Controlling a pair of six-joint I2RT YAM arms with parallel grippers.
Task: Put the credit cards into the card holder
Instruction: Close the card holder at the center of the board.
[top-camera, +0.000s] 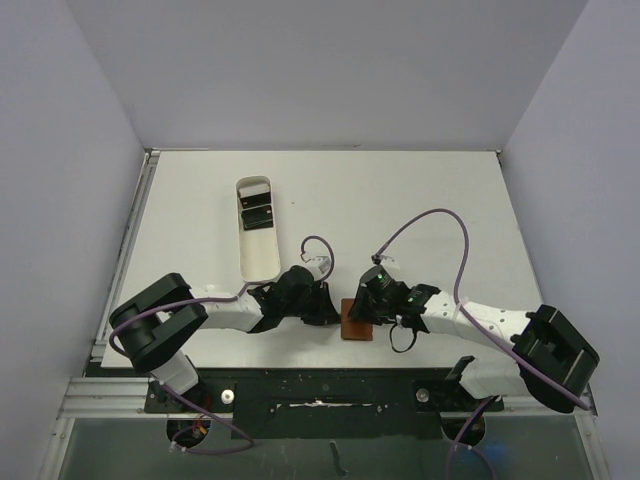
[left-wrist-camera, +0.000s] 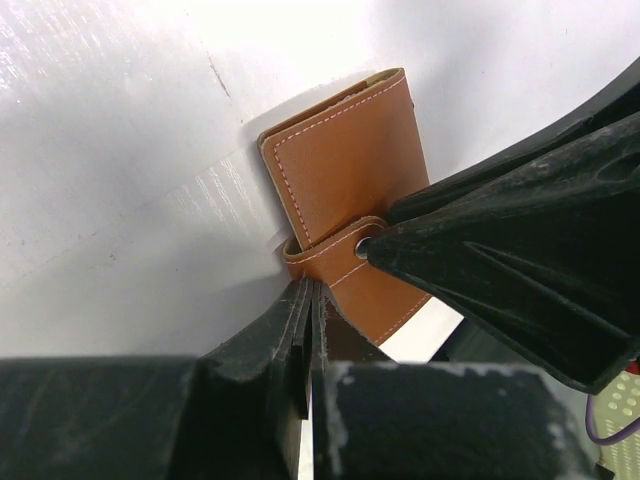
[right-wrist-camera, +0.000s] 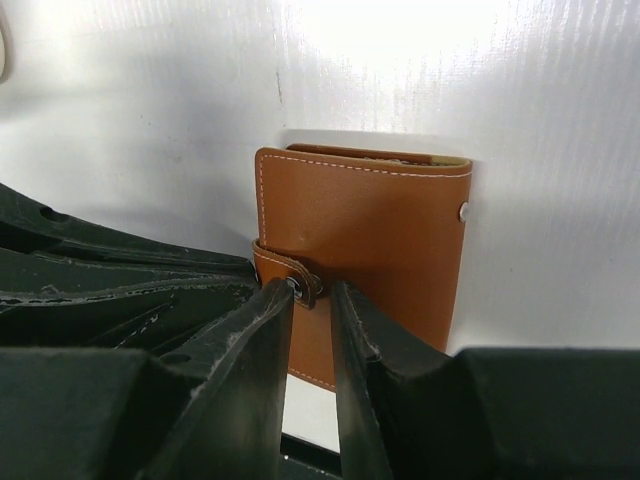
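Card holder lay closed on the worktop, close to the near edge, right between my two arms. Brown cover up, closure tab wrapped over one edge.

My left fingers were pressed flat together with nothing in them. Their tips sat at the holder's edge, just beside the tab.

My right fingers stood narrow, a slim gap between them, and the tab's rounded end sat in that gap. One tip touched the tab (couldn't tell whether the pair actually pinched it). From the left wrist view, a right fingertip met the tab at its snap.

A small metal stud showed on the cover's far side, away from the tab.

Credit cards: two dark ones lay in the far end of the long white tray, which sat well apart from the holder, up the worktop on my left side. Neither set of fingers was near them.
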